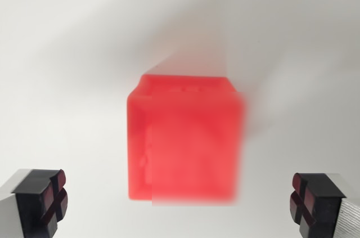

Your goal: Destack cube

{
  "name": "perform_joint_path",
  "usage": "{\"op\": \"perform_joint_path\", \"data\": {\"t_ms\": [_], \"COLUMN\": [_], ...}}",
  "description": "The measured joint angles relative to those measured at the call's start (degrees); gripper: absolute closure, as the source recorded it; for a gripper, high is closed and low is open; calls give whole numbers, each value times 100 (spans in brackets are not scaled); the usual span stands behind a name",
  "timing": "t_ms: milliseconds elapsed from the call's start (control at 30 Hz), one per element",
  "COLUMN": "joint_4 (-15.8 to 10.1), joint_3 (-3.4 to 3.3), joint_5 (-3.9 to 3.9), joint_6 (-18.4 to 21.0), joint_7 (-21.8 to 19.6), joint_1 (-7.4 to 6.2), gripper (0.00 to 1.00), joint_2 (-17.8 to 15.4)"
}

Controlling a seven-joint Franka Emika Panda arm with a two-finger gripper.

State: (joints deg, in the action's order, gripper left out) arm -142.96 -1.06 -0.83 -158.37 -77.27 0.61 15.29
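We found the gripper (180, 204) spread wide, holding nothing, fingers straddling the red cube (185, 139) (blurred; lower cube unseen) mid-worktop (62, 52), presumably aligned to close on it.

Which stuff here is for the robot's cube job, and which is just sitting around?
For the job:
red cube, blurry, looks like one cube on another
gripper, fingers spread wide, holding nothing

Just there:
white surface, nothing else on it that I can see

Plain white surface (67, 52), soft grey shadows, diffuse light, possibly a tabletop
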Motion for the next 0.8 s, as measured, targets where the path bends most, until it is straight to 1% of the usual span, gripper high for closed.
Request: {"op": "perform_joint_path", "data": {"t_ms": [233, 367, 567, 800], "joint_4": [-47, -54, -53, -3], "joint_3": [-4, -5, -5, -5], "joint_5": [21, 33, 42, 56], "joint_6": [357, 631, 962, 1456], "joint_7": [-12, -20, -27, -36], "joint_1": [0, 0, 0, 0], "gripper": [0, 0, 0, 0], "joint_2": [-409, -698, -1020, -1466]}}
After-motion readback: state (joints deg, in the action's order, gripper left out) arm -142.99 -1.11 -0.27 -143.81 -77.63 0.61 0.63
